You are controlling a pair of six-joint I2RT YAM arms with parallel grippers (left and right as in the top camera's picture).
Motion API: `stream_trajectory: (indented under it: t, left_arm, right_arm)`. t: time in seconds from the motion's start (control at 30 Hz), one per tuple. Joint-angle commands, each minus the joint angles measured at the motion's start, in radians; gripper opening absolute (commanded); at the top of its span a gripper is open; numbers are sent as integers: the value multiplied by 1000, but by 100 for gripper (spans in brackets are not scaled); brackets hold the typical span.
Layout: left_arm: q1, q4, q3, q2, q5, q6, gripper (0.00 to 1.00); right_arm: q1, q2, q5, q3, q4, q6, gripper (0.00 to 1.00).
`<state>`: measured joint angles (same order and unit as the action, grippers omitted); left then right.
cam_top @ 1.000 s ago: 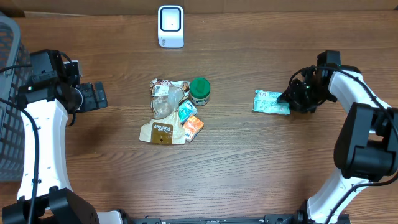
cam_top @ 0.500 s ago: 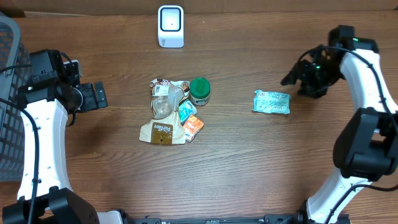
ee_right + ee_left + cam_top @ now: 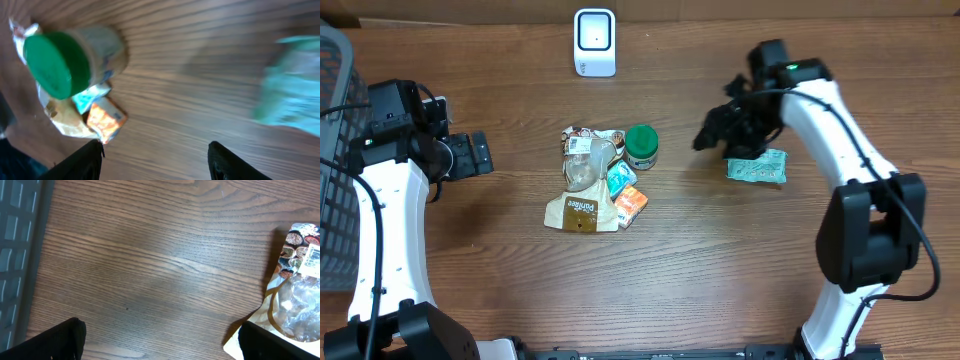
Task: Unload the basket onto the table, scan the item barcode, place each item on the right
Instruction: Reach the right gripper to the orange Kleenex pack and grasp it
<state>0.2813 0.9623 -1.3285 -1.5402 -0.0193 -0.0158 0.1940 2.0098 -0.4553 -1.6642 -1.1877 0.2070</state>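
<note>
wooden table (image 3: 720, 270) bears a pile of goods (image 3: 582, 208) below the white scanner (image 3: 594, 42). likely next item: the green-lidded jar (image 3: 641, 146). centre the jaws on its body, then close squarely. right gripper (image 3: 708, 140) hangs part open, empty, near the jar on its right, not touching.

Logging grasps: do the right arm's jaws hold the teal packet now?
No: the right wrist view shows the teal packet lying on the table, off to one side of the empty jaws.
</note>
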Motion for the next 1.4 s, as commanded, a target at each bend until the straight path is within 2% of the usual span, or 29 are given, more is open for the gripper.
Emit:
stream_trajectory:
  t: [0.0,0.2,0.37,0.53,0.67,0.73,0.8,1.23,1.27,1.33,1.37]
  left_arm:
    - [1,-1,-8,-3,-7,16,99]
    - [1,-1,-9,-3,-7,16,100]
    - [1,-1,-9,-3,-7,16,99]
    - [1,-1,-8,-3,-7,16,100]
    - [1,-1,-8,-3,-7,16,99]
    - [1,-1,-9,-3,-7,16,100]
    - [1,-1,-9,-3,-7,16,100]
    - [1,-1,-8,-3,-7,16,100]
    - [1,-1,-8,-3,-7,16,100]
    - [1,-1,-9,-3,-7,16,99]
    - [1,-1,-8,-3,-7,16,100]
  right_arm:
    - [89,2,-17,53,36,51,65]
    - [230,3,-17,182,262,227,50]
    - [308,8,-6,275,432,269,47]
    - [349,42,9,318,504,268,46]
    - [367,75,9,318,518,264,34]
    - [368,75,9,317,518,264,20]
    - [367,74,8,316,516,264,14]
    - [360,69,-18,256,437,204,15]
    - [360,68,-18,256,430,204,14]
    - [360,68,-18,256,414,204,4]
    - [360,68,-18,256,405,204,4]
